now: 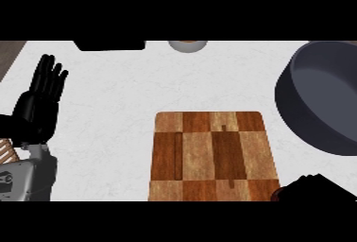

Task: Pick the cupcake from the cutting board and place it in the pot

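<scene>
The checkered wooden cutting board (214,156), made of light and dark brown squares, lies flat on the white marbled counter (125,94) and serves as the reference point. Its visible top surface carries nothing.

Right of the board and farther back sits the large dark grey round pot (327,94), partly cut off by the view's right edge. Its interior shows only dark wall and floor.

At the board's near right corner, the right hand (317,188) appears as a black mass at the lower edge. Whether its fingers are curled or straight cannot be told. A small reddish-brown sliver (276,194) shows at its left side, touching the board's corner; it cannot be identified. The cupcake is not seen on the board or in the pot.

Well left of the board, the left hand (36,106) rests with fingers straight and pointing up, holding nothing.

Beyond the board's far edge, a white round bowl (187,45) and a black flat object (110,45) sit at the counter's back.
</scene>
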Robot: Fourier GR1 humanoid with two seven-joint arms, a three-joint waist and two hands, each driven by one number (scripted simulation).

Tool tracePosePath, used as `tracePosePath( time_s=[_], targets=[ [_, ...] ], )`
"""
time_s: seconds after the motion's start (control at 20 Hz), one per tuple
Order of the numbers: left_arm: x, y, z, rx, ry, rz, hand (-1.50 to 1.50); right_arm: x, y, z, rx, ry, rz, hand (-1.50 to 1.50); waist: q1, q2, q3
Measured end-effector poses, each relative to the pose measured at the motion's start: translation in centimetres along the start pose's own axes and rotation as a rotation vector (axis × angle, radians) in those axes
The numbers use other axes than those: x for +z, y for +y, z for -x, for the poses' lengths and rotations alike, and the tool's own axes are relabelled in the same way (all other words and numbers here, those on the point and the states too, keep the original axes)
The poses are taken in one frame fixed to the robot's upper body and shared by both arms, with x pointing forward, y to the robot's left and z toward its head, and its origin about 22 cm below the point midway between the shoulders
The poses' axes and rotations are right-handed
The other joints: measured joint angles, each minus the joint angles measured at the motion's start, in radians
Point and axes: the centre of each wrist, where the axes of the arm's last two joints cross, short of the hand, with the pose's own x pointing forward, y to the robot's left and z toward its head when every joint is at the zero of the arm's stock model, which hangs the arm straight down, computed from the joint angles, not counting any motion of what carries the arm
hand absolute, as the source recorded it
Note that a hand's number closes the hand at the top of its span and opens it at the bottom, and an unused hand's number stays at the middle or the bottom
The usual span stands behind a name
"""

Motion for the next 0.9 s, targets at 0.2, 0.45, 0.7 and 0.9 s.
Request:
tracePosePath(
  time_s=[0.2,0.45,0.7,0.9],
  targets=[
    [0.3,0.1,0.3,-0.001,0.0,0.016,0.0,-0.7,-1.6,2.9,0.09,0.102,0.053,1.5,0.018,0.005,0.001],
    [0.0,-0.9,0.6,0.002,-0.003,0.019,0.0,-2.1,-4.6,7.8,0.104,0.184,0.061,1.5,0.027,0.007,0.001],
    [-0.2,-1.2,0.4,0.011,-0.005,0.027,0.0,-3.4,-6.8,14.7,0.085,0.245,0.058,1.5,0.034,0.008,0.001],
    [0.0,-2.0,0.9,0.013,-0.009,0.034,0.0,-4.0,-8.5,20.2,0.06,0.272,0.075,1.5,0.038,0.009,0.002]
  ],
)
